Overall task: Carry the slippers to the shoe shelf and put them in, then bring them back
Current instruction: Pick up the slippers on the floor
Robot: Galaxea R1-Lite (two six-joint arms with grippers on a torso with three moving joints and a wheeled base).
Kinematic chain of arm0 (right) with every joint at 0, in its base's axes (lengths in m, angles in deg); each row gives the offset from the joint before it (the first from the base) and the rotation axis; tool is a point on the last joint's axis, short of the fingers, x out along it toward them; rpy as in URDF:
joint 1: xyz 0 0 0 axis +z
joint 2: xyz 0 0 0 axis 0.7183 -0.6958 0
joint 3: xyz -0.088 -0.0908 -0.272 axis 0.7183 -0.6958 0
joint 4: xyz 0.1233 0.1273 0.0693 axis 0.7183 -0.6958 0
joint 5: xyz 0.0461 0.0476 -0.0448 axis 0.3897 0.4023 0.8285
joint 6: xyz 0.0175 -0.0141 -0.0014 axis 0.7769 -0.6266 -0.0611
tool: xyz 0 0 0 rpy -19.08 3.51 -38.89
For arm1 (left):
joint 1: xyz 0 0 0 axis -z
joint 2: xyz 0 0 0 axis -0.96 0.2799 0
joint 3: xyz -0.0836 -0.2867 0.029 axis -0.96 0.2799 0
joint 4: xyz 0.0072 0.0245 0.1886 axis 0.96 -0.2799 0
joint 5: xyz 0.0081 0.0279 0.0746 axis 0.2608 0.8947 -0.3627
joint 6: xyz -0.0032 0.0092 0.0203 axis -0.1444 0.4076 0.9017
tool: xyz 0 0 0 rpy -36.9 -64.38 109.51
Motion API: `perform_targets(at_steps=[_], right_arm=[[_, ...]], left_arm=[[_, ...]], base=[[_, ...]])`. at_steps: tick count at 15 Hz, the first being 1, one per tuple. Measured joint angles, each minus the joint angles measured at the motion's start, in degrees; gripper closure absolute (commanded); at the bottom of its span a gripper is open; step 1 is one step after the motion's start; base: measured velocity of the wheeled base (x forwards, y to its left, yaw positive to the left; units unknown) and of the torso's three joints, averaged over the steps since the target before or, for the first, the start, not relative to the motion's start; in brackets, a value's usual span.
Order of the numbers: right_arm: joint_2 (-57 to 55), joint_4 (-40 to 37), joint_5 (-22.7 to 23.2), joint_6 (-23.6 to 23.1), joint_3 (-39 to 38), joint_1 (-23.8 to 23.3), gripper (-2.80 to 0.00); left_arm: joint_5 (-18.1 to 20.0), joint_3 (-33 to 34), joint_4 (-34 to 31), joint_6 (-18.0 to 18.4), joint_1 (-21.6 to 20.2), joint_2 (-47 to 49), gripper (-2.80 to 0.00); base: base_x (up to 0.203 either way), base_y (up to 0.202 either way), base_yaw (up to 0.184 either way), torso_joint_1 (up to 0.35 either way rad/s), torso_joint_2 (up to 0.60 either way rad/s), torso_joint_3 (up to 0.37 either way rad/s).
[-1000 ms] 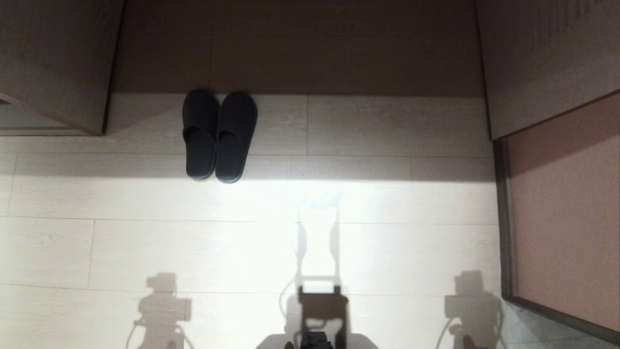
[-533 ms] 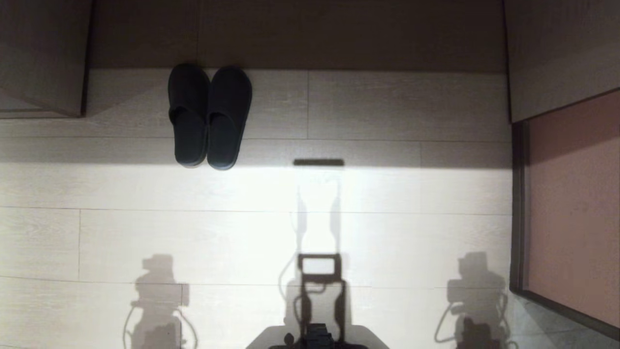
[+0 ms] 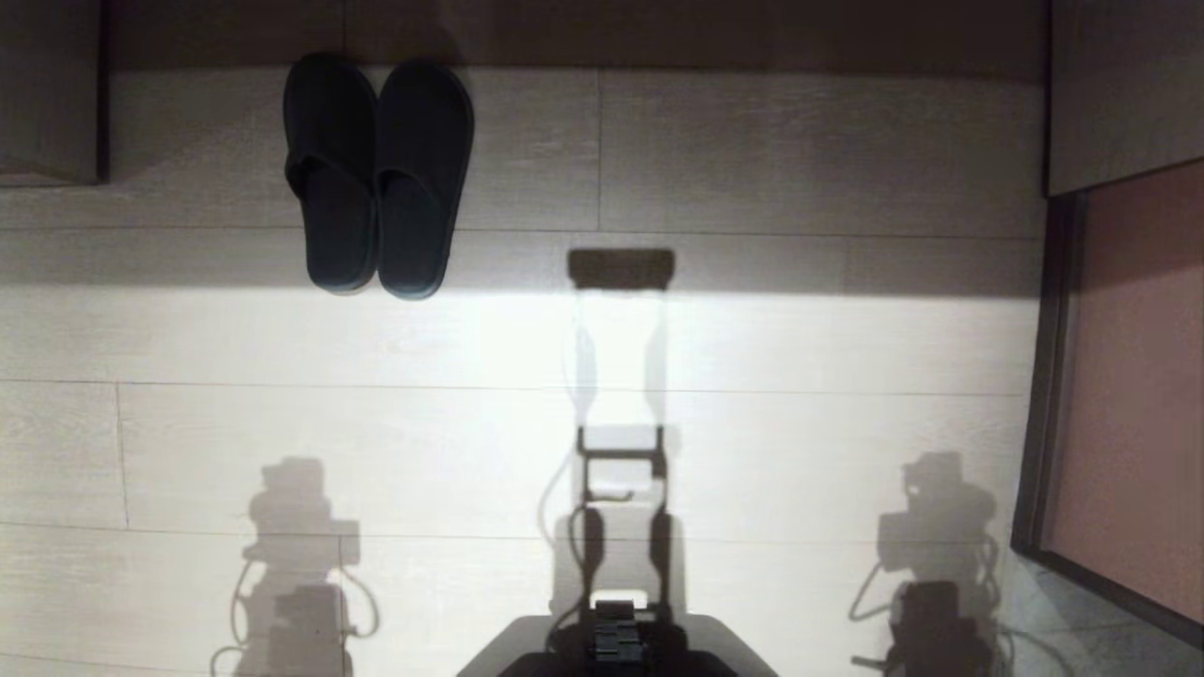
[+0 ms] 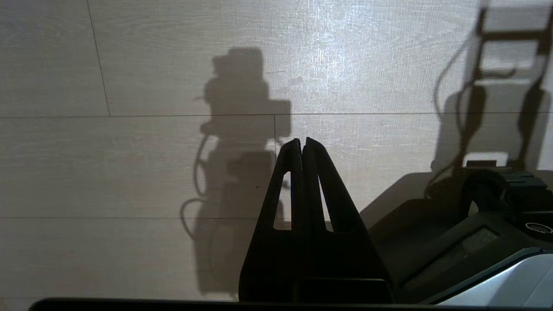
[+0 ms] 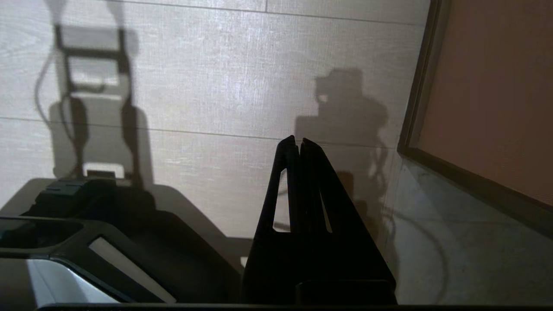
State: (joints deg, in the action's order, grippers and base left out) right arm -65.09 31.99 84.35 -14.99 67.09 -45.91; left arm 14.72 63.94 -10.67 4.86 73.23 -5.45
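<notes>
The slippers [image 3: 376, 174], a dark pair lying side by side with toes pointing away from me, rest on the pale plank floor left of centre in the head view. Their toes reach the edge of a dark shadowed band. The shoe shelf is out of view. My left gripper [image 4: 302, 140] hangs shut and empty over bare floor beside my base. My right gripper [image 5: 299, 139] is likewise shut on nothing, above the floor on the other side. Neither gripper appears in the head view; only their shadows fall on the floor.
A dark recess [image 3: 658, 28] runs along the far edge, between a wood-grain panel [image 3: 47, 94] at far left and another [image 3: 1124, 85] at far right. A pinkish panel in a dark frame [image 3: 1129, 395] bounds the right. My base [image 3: 616, 649] shows at the near edge.
The whole head view has shifted as the camera moved: slippers and recess slid towards the far edge and look larger. The slippers themselves lie as before, and both arms stayed still.
</notes>
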Motion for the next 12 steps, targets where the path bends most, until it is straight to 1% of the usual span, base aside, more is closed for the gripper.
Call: perform_targets(at_steps=[8, 12], right_arm=[[0.00, 0.00, -0.02, 0.02, 0.00, 0.02, 0.00], [0.00, -0.04, 0.01, 0.02, 0.00, 0.02, 0.00]], left_arm=[[0.01, 0.00, 0.00, -0.02, 0.00, 0.01, 0.00], [0.02, 0.00, 0.10, -0.09, 0.00, 0.01, 0.00]], base=[[0.000, 0.000, 0.000, 0.001, 0.00, -0.198], [0.000, 0.000, 0.000, 0.002, 0.00, -0.054]])
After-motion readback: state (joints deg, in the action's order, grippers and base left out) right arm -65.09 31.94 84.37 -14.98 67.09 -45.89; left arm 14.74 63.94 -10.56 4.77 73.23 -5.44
